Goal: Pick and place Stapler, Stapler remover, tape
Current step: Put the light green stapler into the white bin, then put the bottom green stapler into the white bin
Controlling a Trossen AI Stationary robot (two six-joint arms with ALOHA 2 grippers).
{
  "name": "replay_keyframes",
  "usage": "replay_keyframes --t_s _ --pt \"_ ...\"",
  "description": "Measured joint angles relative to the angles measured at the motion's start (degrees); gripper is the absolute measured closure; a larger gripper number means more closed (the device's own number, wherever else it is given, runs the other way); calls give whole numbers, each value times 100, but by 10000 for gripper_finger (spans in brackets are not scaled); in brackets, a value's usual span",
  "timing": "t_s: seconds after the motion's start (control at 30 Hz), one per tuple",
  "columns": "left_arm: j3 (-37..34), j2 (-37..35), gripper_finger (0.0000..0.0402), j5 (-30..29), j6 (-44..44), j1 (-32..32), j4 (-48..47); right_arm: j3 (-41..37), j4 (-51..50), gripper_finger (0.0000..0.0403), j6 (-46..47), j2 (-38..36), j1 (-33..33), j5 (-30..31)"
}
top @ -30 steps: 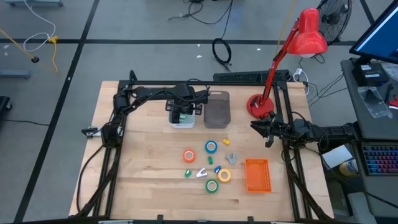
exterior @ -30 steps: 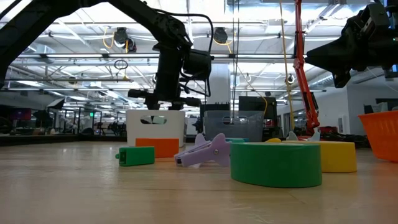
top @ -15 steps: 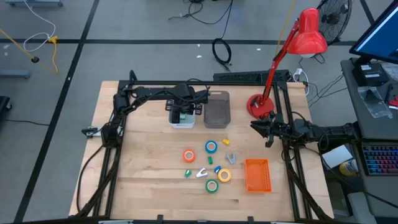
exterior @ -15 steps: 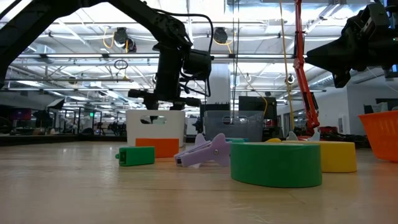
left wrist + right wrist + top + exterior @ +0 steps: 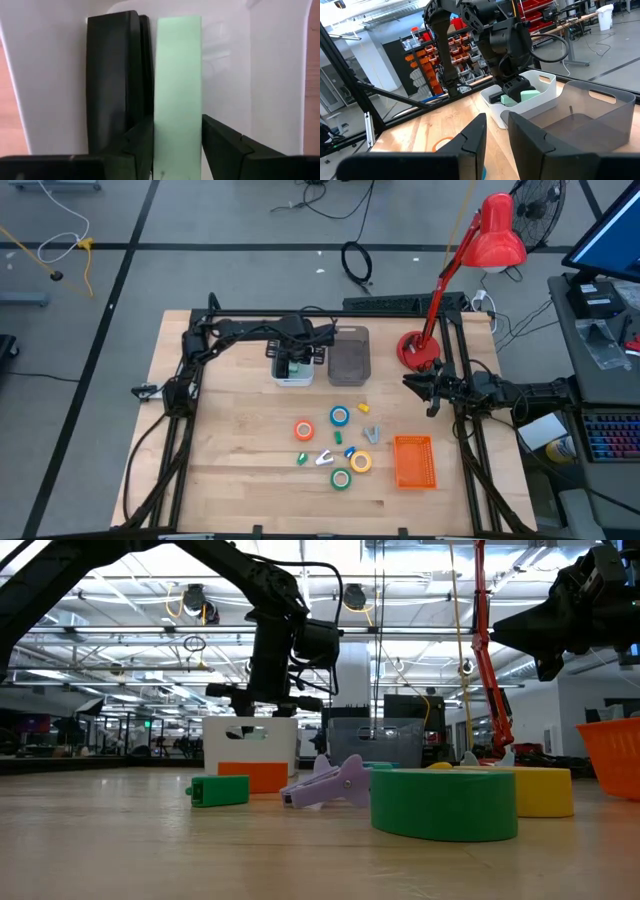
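Left gripper (image 5: 176, 131) hangs inside the white plastic bin (image 5: 50, 75) at the back of the table, straddling a pale green block-shaped stapler (image 5: 177, 70) that lies close beside a black stapler (image 5: 112, 75). Whether it grips the green one or has let go cannot be told. My judgement is that the placing step is at its end. To do it well, the gripper should open clear of the stapler, then rise straight up so that it drags neither stapler nor the bin wall.

Right gripper (image 5: 432, 395) waits above the table's right edge, slightly parted and holding nothing.

Counted, there are two staplers, both in the white bin. Four ring-shaped tape rolls lie on the bare wood in front: orange (image 5: 304, 430), blue (image 5: 339, 417), green (image 5: 341, 478) and yellow (image 5: 360, 462). Six small pieces lie among them: a lilac claw-shaped staple remover (image 5: 330, 783), two green blocks (image 5: 218, 790), and a blue (image 5: 350, 451), a yellow (image 5: 364, 408) and a grey one (image 5: 371, 431), too small to name. Containers number three: the white bin, a grey translucent bin (image 5: 349, 355) and an orange mesh basket (image 5: 414, 461).
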Motion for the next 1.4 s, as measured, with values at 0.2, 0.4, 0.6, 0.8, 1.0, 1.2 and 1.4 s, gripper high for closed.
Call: replay_keyframes --t_s 0.2,0.4,0.6,0.8,1.0,1.2,1.4 --pt "3 -53 235 80 39 8 -15 0 1 330 0 -2 1 0" --pt "120 -56 236 527 158 48 -39 1 1 330 0 -1 0 0" --pt "533 -56 237 418 301 52 -299 2 1 330 0 -2 1 0" --pt "871 -56 236 180 337 52 -779 2 2 330 66 -2 1 -9" --pt "1472 -51 239 -140 428 -76 -1380 2 1 330 66 -2 1 -11" --pt "1982 -60 241 -704 640 -456 -1609 2 1 330 47 0 0 -13" --pt "1990 -58 240 -748 942 -925 -1059 2 -1 330 44 0 1 -13"
